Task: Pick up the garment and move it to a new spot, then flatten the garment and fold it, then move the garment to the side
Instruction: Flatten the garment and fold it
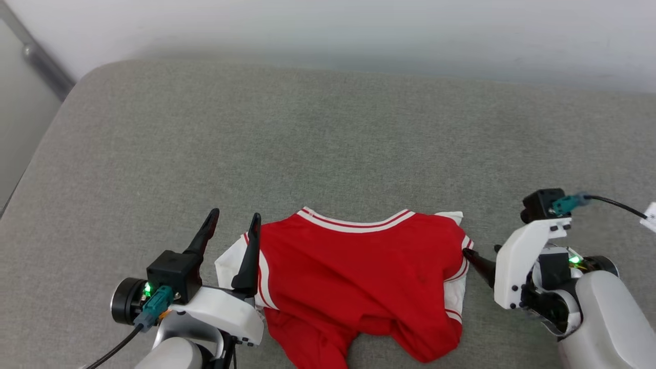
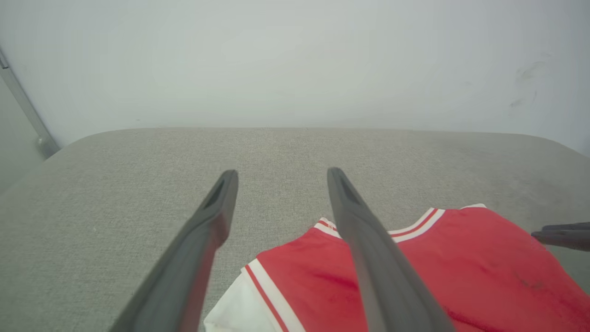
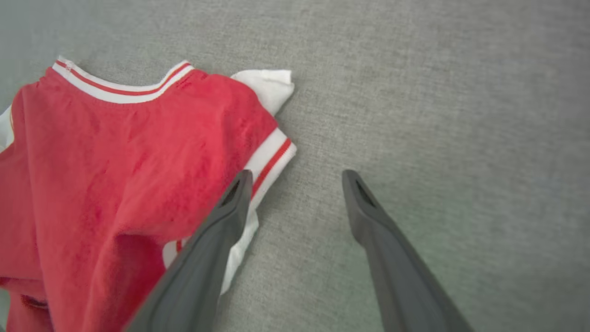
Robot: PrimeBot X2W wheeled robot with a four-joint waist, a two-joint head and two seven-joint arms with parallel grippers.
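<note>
The garment (image 1: 359,277) is lying rumpled on the grey cushion (image 1: 328,133) (hem bunched), with flattening and folding seemingly remaining; the left end effector (image 1: 234,213) and right end effector (image 3: 297,173) are flanking its sleeves, both gaping wide, gripping nothing.

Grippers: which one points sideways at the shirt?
The right gripper: it aims across at the shirt, while the left gripper points straight ahead.

Head overhead, wrists close — sharing garment (image 1: 359,277)

Grey fabric surface (image 1: 328,128), perhaps a cushion, garment (image 1: 359,277) lying rumpled
</note>
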